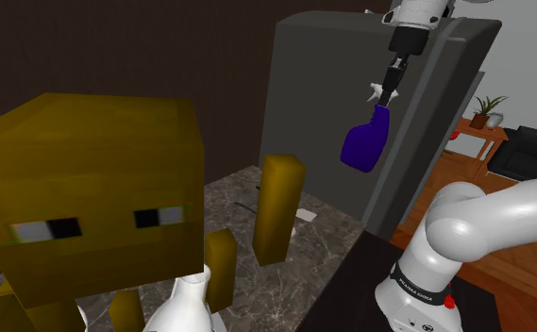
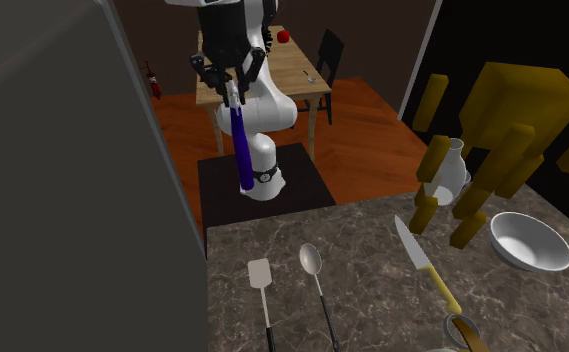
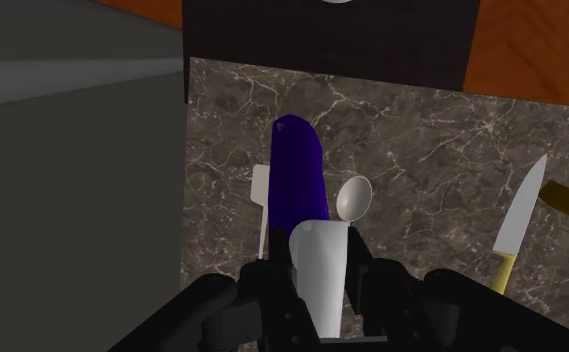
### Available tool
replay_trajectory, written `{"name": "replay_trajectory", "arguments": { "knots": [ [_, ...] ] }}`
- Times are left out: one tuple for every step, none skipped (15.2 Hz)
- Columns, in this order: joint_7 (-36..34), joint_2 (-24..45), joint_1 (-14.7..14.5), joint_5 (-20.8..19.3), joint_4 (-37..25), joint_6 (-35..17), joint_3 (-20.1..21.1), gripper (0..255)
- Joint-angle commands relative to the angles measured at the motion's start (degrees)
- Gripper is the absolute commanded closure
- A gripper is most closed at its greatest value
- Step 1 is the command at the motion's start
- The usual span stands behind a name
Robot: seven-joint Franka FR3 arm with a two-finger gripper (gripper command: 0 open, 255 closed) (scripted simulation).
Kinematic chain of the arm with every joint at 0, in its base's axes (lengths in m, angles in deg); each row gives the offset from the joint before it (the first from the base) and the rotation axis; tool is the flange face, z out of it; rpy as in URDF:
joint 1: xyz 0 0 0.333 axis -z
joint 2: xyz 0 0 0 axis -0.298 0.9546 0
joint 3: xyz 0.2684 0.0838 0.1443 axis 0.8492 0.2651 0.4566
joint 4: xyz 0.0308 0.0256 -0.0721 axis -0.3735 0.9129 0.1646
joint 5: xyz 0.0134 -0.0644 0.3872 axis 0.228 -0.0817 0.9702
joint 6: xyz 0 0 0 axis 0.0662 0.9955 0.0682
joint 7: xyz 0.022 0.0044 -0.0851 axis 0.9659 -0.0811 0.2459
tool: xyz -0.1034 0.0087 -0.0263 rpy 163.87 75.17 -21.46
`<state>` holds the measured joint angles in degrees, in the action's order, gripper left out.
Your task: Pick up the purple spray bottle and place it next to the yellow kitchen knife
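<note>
Purple spray bottle point(image 1: 368, 141) hangs in mid-air in the shoulder view, high above the marble counter point(image 1: 290, 278) & in front of a tall grey cabinet point(image 1: 323, 85). Gripper point(image 1: 389, 91) comes down from the top edge and seems to pinch the bottle's white head, tho it's small here and hard to be sure. Big yellow blocky figure point(image 1: 87, 189) takes up the shoulder view's left, w/ a white jug point(image 1: 186, 302) at the bottom edge.

Second exterior view: the bottle dangles straight down from the gripper, seen edge-on, so it reads as a thin purple strip. Knife point(image 2: 424, 262) lies flat on the counter, well apart from the bottle, yellow handle toward the view's lower edge. Spoon point(image 2: 311, 258) & spatula point(image 2: 260, 273) lie side by side to the view's left of the knife; white bowl point(image 2: 530, 240) to its right.

Wrist view: black fingers point(image 3: 377, 290) sit narrow, clamped on the white head from both sides, purple body pointing away from the hand. Spoon just beside the bottle, spatula partly hidden behind it, knife off to the far side.
</note>
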<state>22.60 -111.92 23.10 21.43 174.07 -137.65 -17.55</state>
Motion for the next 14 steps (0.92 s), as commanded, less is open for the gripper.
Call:
{"name": "replay_trajectory", "arguments": {
  "knots": [
    [0.0,0.8,-0.1,0.1,-2.2,1.4,0.1,255],
    [0.0,1.3,-0.1,0.2,-3.3,2.0,0.2,255],
    [0.0,1.8,-0.1,0.2,-4.5,2.7,0.2,255],
    [0.1,2.3,-0.2,0.3,-5.6,3.3,0.2,255],
    [0.1,2.8,-0.2,0.3,-6.7,4.0,0.2,255],
    [0.1,3.3,-0.2,0.4,-7.9,4.6,0.3,255],
    [0.2,3.8,-0.3,0.4,-9.1,5.3,0.3,255],
    [0.2,4.2,-0.3,0.4,-9.9,5.7,0.3,255],
    [-1.2,4.3,-0.4,1.3,-9.9,5.6,1.6,255],
    [-2.6,4.6,-0.6,2.3,-9.9,5.5,2.8,255],
    [-4.0,4.9,-0.7,3.2,-10.0,5.3,4.1,255],
    [-5.4,5.2,-0.9,4.1,-10.1,5.2,5.4,255],
    [-6.8,5.6,-1.0,5.0,-10.3,5.0,6.6,255],
    [-8.1,6.1,-1.1,5.8,-10.6,4.8,7.9,255]
  ]
}}
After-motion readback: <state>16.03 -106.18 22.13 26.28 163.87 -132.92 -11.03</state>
